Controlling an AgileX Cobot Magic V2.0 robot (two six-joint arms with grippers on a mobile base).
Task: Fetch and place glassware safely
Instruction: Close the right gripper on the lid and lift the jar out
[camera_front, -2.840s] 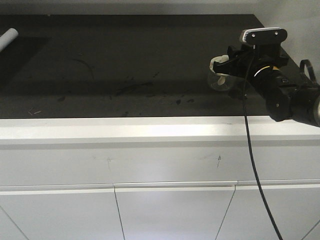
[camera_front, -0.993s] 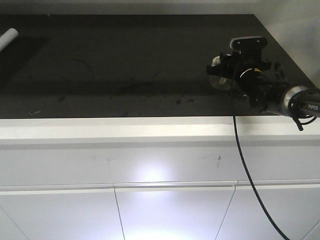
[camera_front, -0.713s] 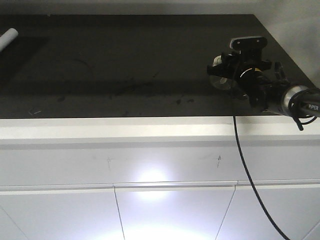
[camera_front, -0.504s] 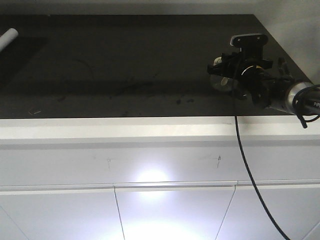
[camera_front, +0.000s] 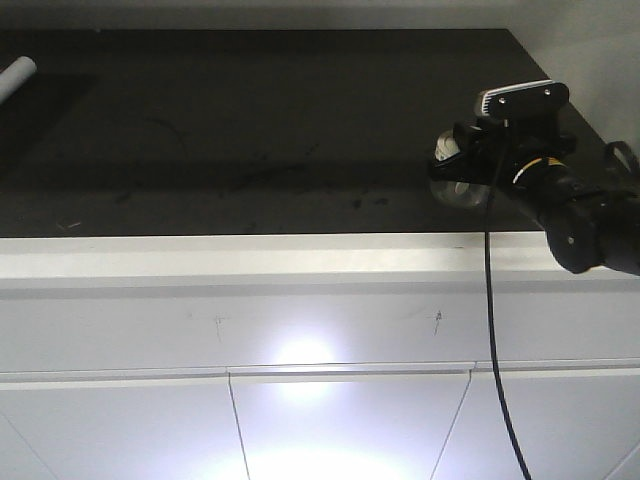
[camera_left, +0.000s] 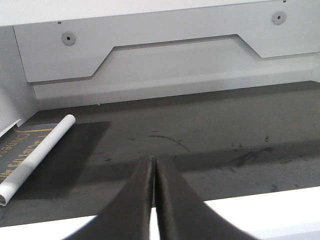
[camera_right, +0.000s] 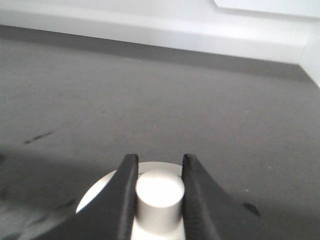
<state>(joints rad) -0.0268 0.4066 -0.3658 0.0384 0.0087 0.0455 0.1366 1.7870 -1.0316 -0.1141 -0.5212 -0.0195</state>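
**Right Gripper on Lid Knob: Hazards Near the Counter Edge**

At the far left of the dark countertop (camera_front: 250, 130), a white rolled tube (camera_front: 17, 72) lies on a dark sheet (camera_left: 70, 150). The left gripper (camera_left: 151, 165) faces the counter from the front, its jaws pressed together on nothing. The glass jar (camera_front: 455, 187) is at the right end of the countertop, near the white front edge. Whether its base touches the surface cannot be determined. The right gripper (camera_right: 159, 162) has its jaws clamped on the lid knob (camera_right: 159, 197), one finger on each side.

Hazards:
- **Lid separation:** the hold is on the knob only. If the lid is loose, a lift is likely to take the lid and leave or drop the glass body.
- **Slip:** the knob appears smooth and straight-sided, so it may slide out of the grip.
- **Fall:** the front edge is close, and an outward swing could carry the jar off the counter.

Markings: the gold lettering on the dark sheet is cropped and slanted, and only "Chinese" is legible. No other writing is readable.
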